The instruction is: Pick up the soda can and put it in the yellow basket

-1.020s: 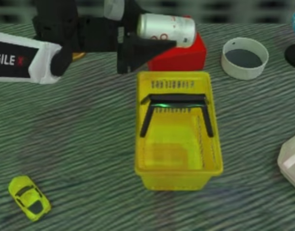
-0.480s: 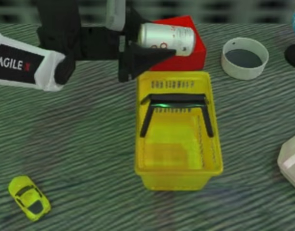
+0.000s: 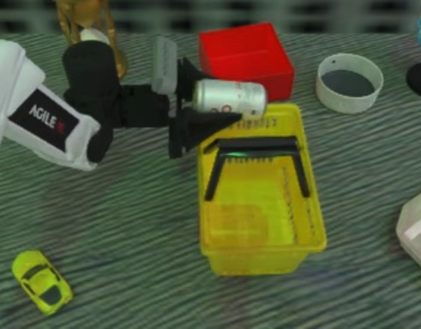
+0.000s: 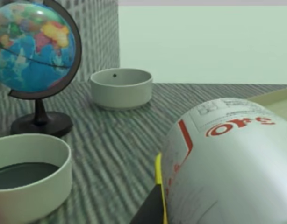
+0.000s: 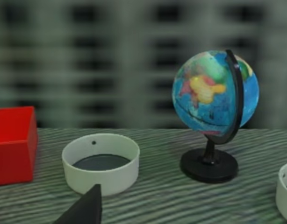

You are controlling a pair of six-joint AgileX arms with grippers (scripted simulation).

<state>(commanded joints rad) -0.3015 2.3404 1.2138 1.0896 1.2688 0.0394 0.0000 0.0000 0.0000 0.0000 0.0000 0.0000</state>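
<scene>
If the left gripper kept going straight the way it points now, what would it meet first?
The left gripper, shut on the soda can, points toward the table's right. It passes over the yellow basket rim, probably clear; next looks like the white round ring, though height is unclear.

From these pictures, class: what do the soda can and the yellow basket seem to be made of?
The soda can: probably thin metal, with a smooth silver-white printed side and red logo. The yellow basket: likely moulded plastic, uniformly bright with slotted walls and black handles.

black handles (image 3: 255,147) bar yellow basket (image 3: 317,226) far end, near half open
</scene>
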